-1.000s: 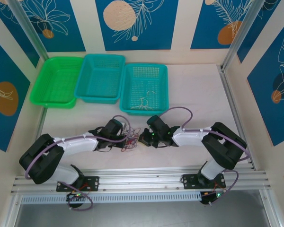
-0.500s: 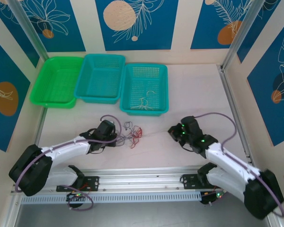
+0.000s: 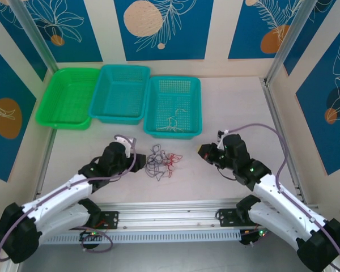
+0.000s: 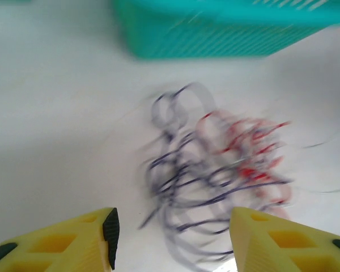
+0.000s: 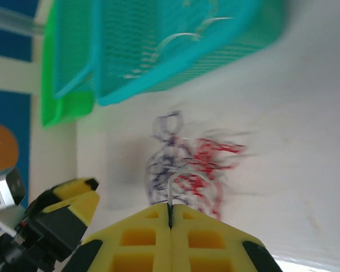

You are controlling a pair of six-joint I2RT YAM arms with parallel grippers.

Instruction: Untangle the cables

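Three baskets on a pale table (image 3: 232, 102).
Green basket (image 3: 68, 99), blue basket (image 3: 120, 90), teal basket (image 3: 173, 90): touching, in a row at the far edge.

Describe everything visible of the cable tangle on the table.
The cable tangle is a loose snarl of thin wiry loops, dark purple on its left, red on its right. It lies flat on the table, in front of the rightmost teal basket, not touching it. The open left tool faces it; a white strand leads into the shut right tool.

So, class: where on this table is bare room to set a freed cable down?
Bare table right of the rightmost basket, beyond the right end effector. Also between green basket and left end effector. Crowded: the cable tangle between them.
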